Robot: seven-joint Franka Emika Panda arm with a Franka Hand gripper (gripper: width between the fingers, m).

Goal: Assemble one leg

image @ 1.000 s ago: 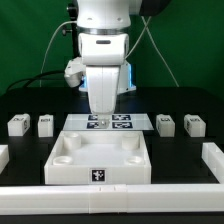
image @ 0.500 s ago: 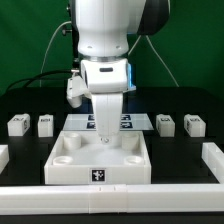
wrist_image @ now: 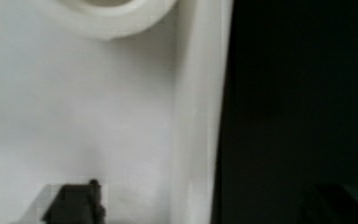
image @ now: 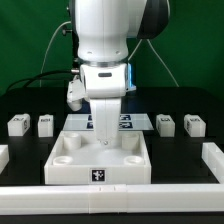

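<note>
In the exterior view, the arm hides part of the marker board (image: 126, 122), with its gripper (image: 104, 140) low astride the white tray's back wall. Four legs (image: 45, 124) stand on the table (image: 20, 145), two on each side, well clear of it.

In the wrist view, one dark finger (wrist_image: 73, 205) sits off-centre over the tray floor near a round socket (wrist_image: 114, 15). The jaws are spread and empty.

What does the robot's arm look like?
The robot arm is big, smooth, rounded and mostly white, with a black section near the top and a pale blue glow on its base. A small white box is fixed at its side, and black cables hang behind. Its white gripper ends in dark fingers.
</note>
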